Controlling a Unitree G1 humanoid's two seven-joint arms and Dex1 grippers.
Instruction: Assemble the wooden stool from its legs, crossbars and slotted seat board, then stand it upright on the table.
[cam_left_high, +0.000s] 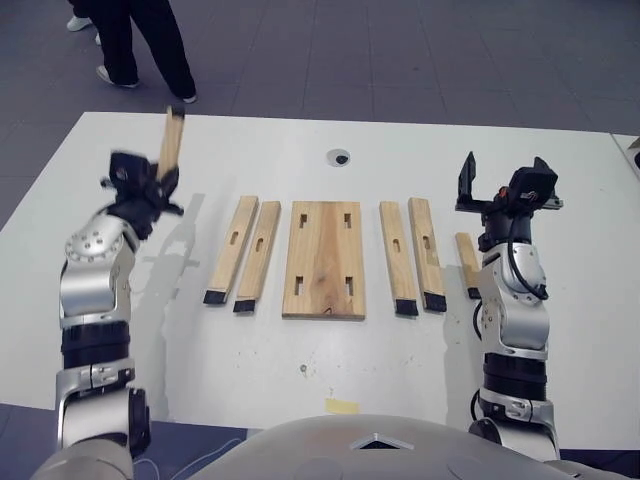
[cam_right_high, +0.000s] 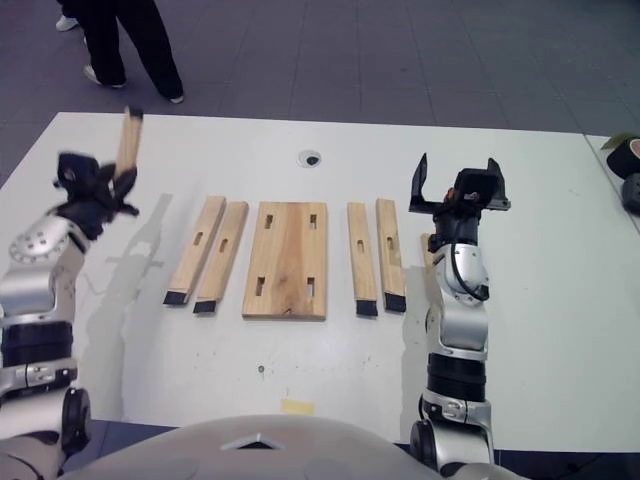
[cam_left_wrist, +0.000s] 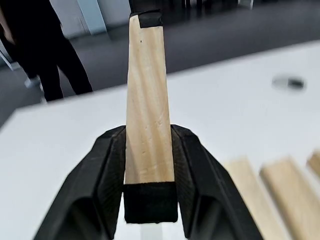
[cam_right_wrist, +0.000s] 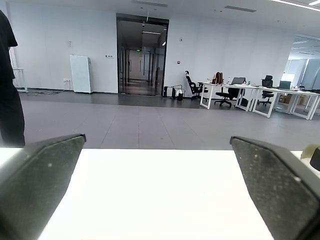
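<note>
The slotted seat board (cam_left_high: 323, 258) lies flat in the middle of the counter (cam_left_high: 560, 380), its four slots facing up. Just left of it two black-tipped legs lie side by side, the inner left leg (cam_left_high: 258, 255) and the outer left leg (cam_left_high: 232, 248). Just right of it are the inner right leg (cam_left_high: 398, 257) and the outer right leg (cam_left_high: 426, 252). Farther right a short crossbar (cam_left_high: 467, 262) lies partly hidden behind the right arm. The right gripper (cam_left_high: 503, 178) is raised above it, fingers spread with nothing between them. Well left of the board, the left gripper (cam_left_wrist: 149, 135) is up off the counter, fingers clenched on a black-ended crossbar (cam_left_wrist: 147, 90) that stands nearly upright. Beyond the board sits a round cable port (cam_left_high: 339, 157). On the near side of the board, a scrap of yellow tape (cam_left_high: 341, 406) lies by the counter's edge.
</note>
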